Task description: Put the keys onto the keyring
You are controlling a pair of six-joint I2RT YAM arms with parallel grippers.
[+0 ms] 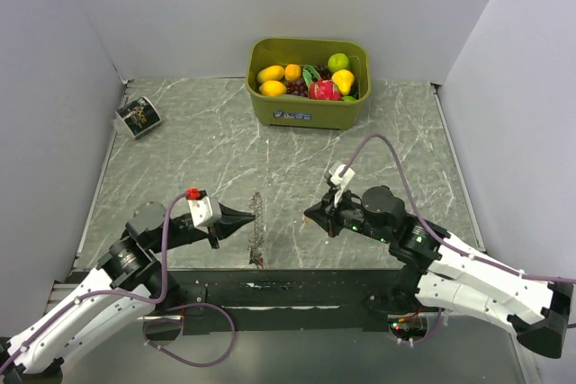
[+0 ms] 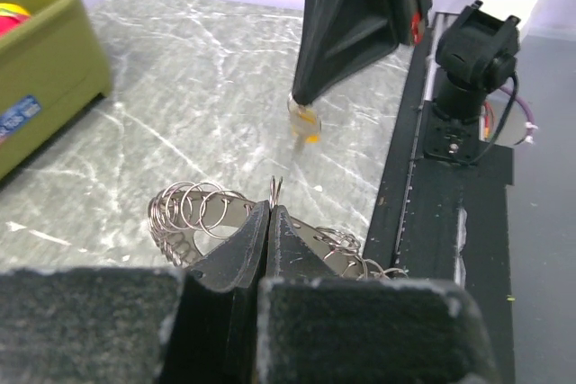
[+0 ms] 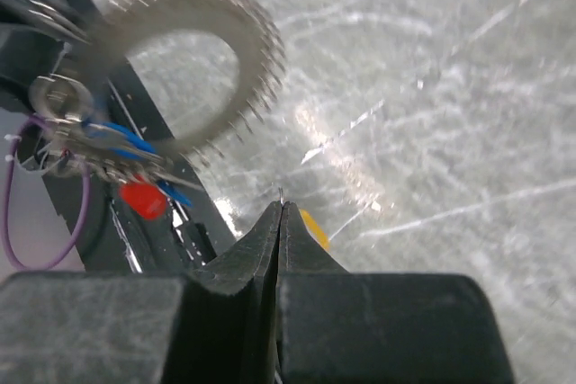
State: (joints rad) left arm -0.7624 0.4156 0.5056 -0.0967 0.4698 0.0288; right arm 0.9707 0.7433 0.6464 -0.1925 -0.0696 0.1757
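The keyring (image 1: 256,213) is a grey coiled wire loop, held up on edge near the table's front middle. My left gripper (image 1: 249,219) is shut on a strand of it; the coil (image 2: 193,213) and the pinched wire show in the left wrist view. My right gripper (image 1: 310,214) is shut on a yellow-headed key (image 2: 304,123), a short way right of the ring. The yellow head (image 3: 315,227) peeks out beside the shut right fingertips. In the right wrist view the ring (image 3: 180,69) is blurred, with blue keys (image 3: 117,139) and a red key (image 3: 144,198) hanging by it.
A green bin (image 1: 306,112) of toy fruit stands at the back middle, also in the left wrist view (image 2: 36,69). A small printed card (image 1: 138,117) lies at the back left. A black strip (image 1: 297,290) runs along the near table edge. Grey walls close in both sides.
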